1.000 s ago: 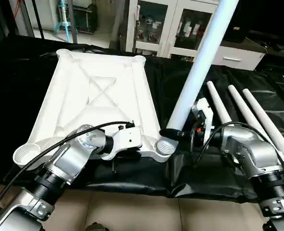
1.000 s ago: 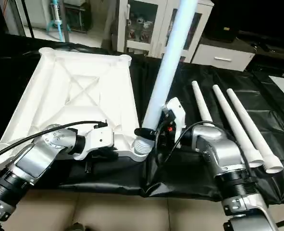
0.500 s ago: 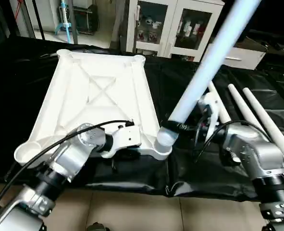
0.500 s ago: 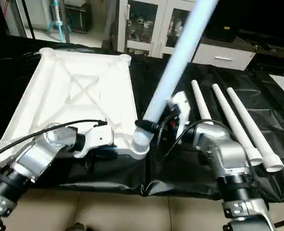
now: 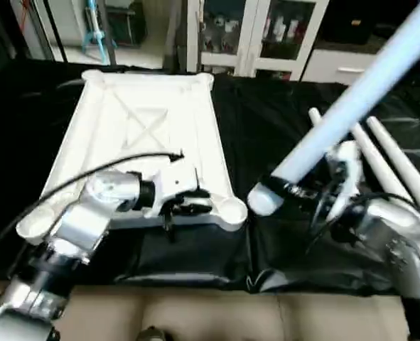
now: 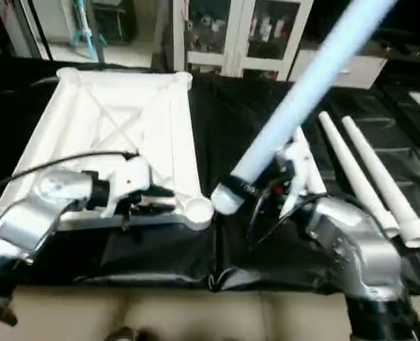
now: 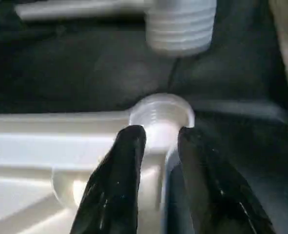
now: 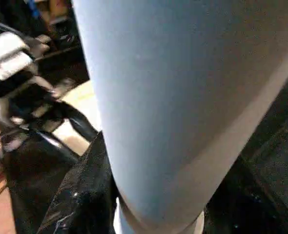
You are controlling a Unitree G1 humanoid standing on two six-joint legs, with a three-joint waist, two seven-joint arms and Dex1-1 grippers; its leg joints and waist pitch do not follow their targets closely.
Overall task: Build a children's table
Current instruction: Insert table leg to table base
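The children's table top [image 5: 146,121] lies underside up on the black cloth, its X ribs showing. My left gripper [image 5: 188,204] is at its near edge beside the near right corner socket [image 7: 162,114]. Its fingers [image 7: 129,146] stand apart astride the edge wall, so it is open. My right gripper [image 5: 295,190] is shut on a white leg [image 5: 352,99] that leans steeply up to the right. The leg's threaded end [image 5: 261,202] hangs just right of that socket and clear of it. More legs [image 6: 380,177] lie flat at the right.
The black-cloth work table [image 5: 266,121] ends at a front edge [image 5: 195,273] close below both arms. A black cable [image 5: 89,177] loops over my left forearm. Glass-door cabinets [image 5: 266,35] stand behind the table.
The held leg has tipped further right and its threaded end has come off the corner socket. The left gripper's fingers have parted on the top's edge. The camera has shifted.
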